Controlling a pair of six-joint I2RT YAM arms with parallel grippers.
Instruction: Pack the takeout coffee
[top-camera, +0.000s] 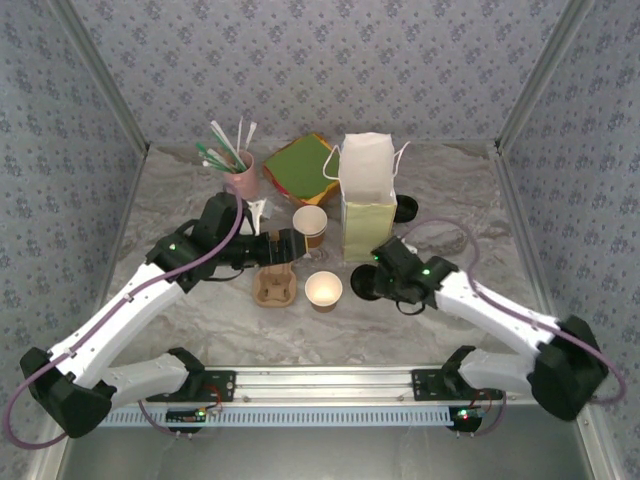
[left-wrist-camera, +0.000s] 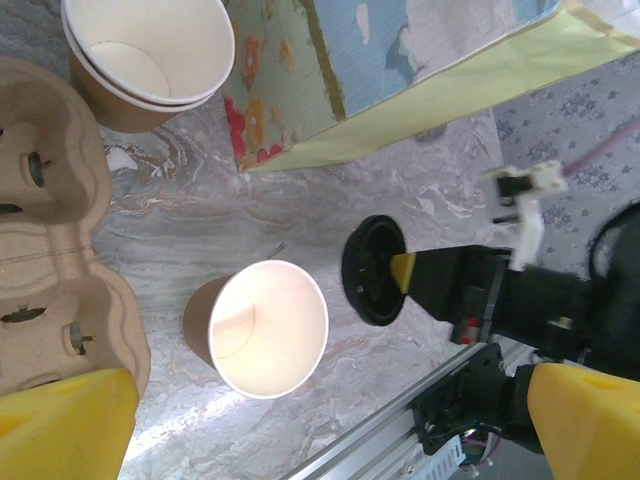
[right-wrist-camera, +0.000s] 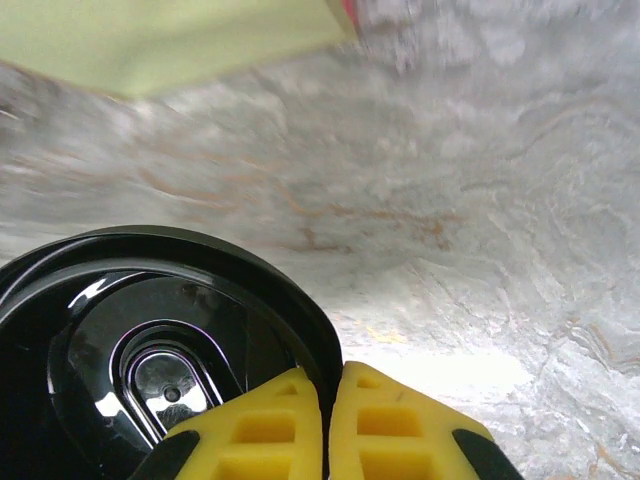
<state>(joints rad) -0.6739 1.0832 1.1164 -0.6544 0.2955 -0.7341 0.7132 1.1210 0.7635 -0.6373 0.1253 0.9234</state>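
Note:
The takeout coffee with its lid on is out of view. My right gripper (right-wrist-camera: 325, 388) is shut on the rim of a round black plastic lid (right-wrist-camera: 150, 340), just above the marble table. From above, that lid (top-camera: 362, 287) sits left of the right gripper (top-camera: 376, 276), in front of the paper bag (top-camera: 368, 195). A brown lidless cup (top-camera: 323, 290), white inside, stands left of the lid (left-wrist-camera: 372, 272). My left gripper (top-camera: 287, 246) hangs open over the cardboard carrier (top-camera: 275, 287), its yellow fingers (left-wrist-camera: 62, 428) wide apart with nothing between them.
Two stacked lidless cups (top-camera: 310, 225) stand left of the bag. A pink cup of straws (top-camera: 240, 178) and coloured napkins (top-camera: 300, 167) are at the back. A dark round thing (top-camera: 406, 210) lies right of the bag. The aluminium rail (top-camera: 320, 380) runs along the near edge.

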